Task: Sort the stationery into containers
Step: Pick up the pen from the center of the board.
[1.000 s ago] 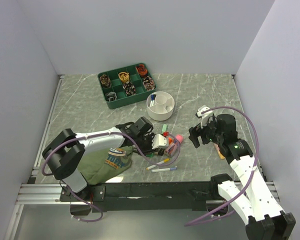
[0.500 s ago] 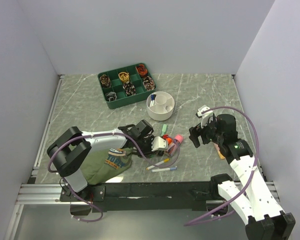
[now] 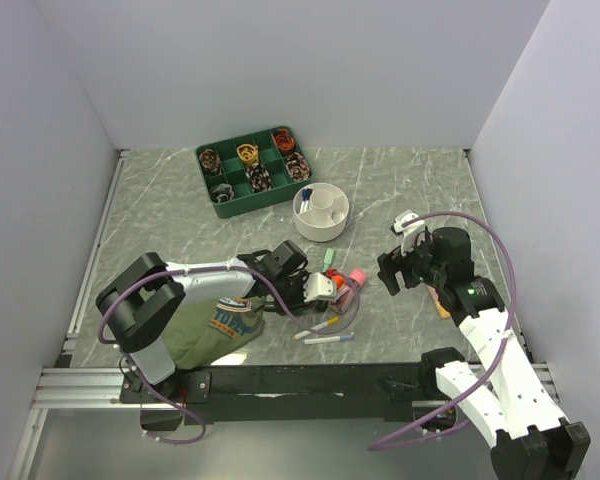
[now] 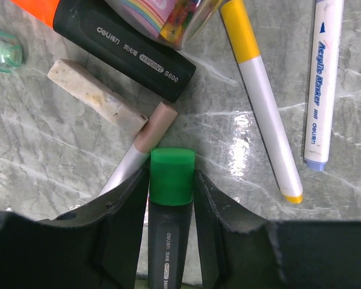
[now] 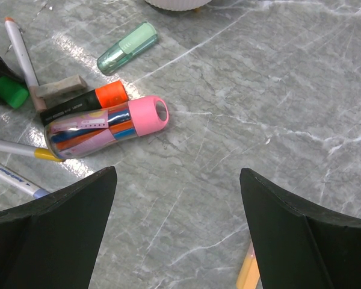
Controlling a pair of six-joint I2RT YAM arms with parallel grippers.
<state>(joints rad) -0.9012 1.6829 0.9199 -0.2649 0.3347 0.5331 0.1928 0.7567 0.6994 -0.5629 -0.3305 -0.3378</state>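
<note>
Green-capped highlighter (image 4: pixel 168 223), lying on the tabletop (image 4: pixel 48 162), between the still-parted fingers of the nearer left claw (image 4: pixel 171 180), its long axis running straight out along the claw's reach; right claw (image 5: pixel 175 176) gapes empty, well apart.

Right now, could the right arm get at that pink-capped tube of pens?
Probably yes. The right gripper is open and faces the pink-capped tube, with only bare table between them; the left gripper is around a green-capped marker beyond it.
</note>
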